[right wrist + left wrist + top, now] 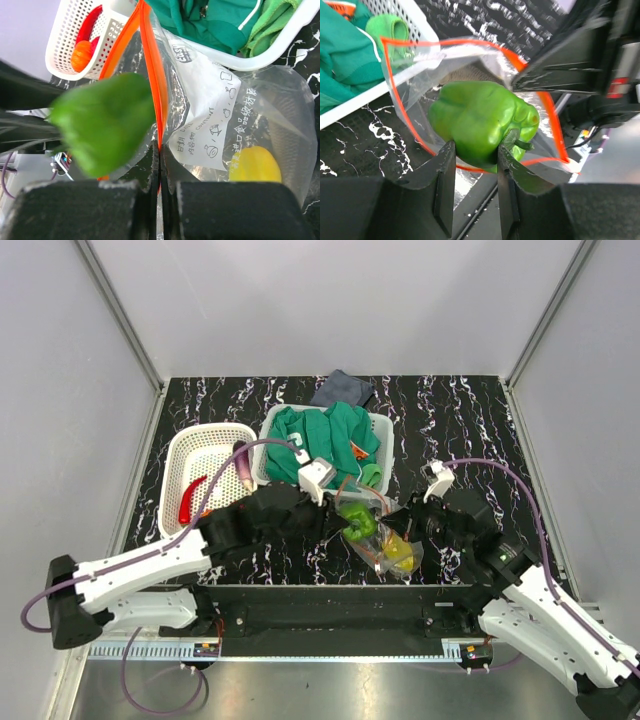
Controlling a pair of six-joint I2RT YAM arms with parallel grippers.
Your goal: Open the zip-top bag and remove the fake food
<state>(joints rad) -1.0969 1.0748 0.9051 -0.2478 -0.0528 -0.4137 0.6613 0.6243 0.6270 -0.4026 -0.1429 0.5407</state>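
Note:
The clear zip-top bag [392, 545] with an orange-red zip strip [152, 75] lies open at the table's front middle. My left gripper [475, 152] is shut on a green toy pepper [482, 122] at the bag's mouth; the pepper also shows in the top view [358, 521] and the right wrist view [102, 122]. My right gripper [160, 150] is shut on the bag's zip edge. A yellow piece [255, 165] sits inside the bag. A long red chili [192, 497] and a purple piece [243, 466] lie in the white perforated basket [180, 455]; an orange piece [81, 54] shows there too.
A second white basket [382, 430] behind the bag holds a green cloth garment [325, 440]. A dark grey cloth [343, 388] lies behind it. Grey walls close in the black marbled table [470, 430] on three sides.

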